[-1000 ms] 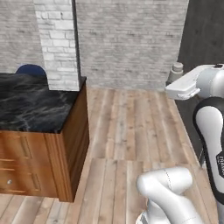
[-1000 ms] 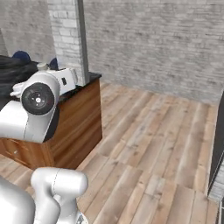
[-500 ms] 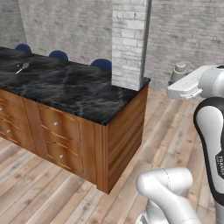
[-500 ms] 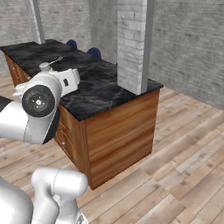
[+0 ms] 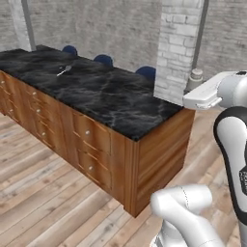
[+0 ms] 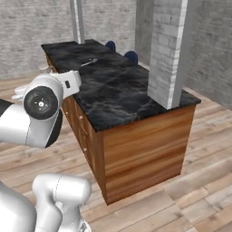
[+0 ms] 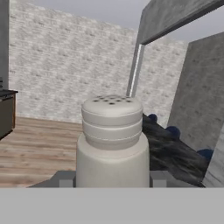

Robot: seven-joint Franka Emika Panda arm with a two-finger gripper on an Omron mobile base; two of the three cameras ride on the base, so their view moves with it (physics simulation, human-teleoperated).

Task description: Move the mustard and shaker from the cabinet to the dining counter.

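Note:
The shaker [image 7: 112,140], a pale grey cylinder with a perforated cap, stands upright between my gripper's [image 7: 112,179] fingers, which are shut on its lower body. In the left base view the shaker [image 5: 195,76] peeks out above my white hand, held high beside the brick pillar. The dining counter [image 5: 111,96], a long black marble slab over wooden drawers, stretches from the left to the middle; in the right base view the dining counter [image 6: 113,86] runs away from me. My hand hangs off the counter's near end. The mustard and the cabinet are out of view.
A brick pillar [image 6: 168,50] rises at the counter's near end. A small silver utensil [image 5: 64,70] lies on the far part of the slab. Blue chairs [image 5: 103,59] stand behind the counter. Wooden floor lies open in front of the drawers.
The whole scene has shifted as the base moved: the counter now appears closer and nearer the middle of both base views. The shaker stays in the gripper.

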